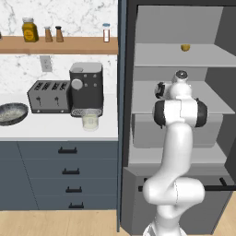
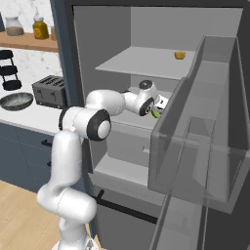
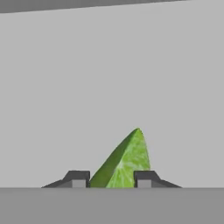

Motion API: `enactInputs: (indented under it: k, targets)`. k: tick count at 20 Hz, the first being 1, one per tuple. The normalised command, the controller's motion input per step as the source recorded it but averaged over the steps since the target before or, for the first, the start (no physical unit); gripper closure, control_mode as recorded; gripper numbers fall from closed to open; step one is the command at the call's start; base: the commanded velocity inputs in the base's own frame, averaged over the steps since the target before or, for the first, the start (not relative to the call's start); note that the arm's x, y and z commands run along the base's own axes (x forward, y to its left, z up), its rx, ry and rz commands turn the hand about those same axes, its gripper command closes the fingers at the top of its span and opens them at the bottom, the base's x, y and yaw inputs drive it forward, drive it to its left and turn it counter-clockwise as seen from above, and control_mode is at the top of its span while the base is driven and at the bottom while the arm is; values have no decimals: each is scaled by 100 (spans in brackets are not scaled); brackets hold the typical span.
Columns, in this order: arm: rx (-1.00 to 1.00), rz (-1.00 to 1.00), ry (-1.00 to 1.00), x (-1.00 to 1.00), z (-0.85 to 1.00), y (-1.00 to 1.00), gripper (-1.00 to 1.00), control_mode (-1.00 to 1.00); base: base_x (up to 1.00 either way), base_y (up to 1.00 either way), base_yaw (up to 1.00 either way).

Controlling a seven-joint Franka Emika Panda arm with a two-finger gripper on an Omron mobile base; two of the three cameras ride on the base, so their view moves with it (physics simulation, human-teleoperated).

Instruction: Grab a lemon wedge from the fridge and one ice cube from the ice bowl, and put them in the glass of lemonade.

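The two-finger gripper clamps its dark fingertips on either side of a small yellow-green lemon wedge, held inside the open dark grey fridge over a pale grey middle shelf. A small orange-yellow round item sits on the shelf above. On the white kitchen counter beside the fridge stand the clear glass of lemonade, a dark coffee machine, a grey toaster and the speckled dark grey ice bowl, before a marble wall.
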Motion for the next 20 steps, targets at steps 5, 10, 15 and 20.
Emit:
enactInputs:
  k: [5, 10, 15, 20]
  targets:
    - [-14, 0, -2, -4, -78, 1, 100, -100, 0, 0, 0]
    - [0, 0, -26, -56, 28, 0, 100, -100, 0, 0, 0]
    - [0, 0, -27, -92, 82, 0, 100, -100, 0, 0, 0]
    - [0, 0, -27, -100, 90, 0, 100, -100, 0, 0, 0]
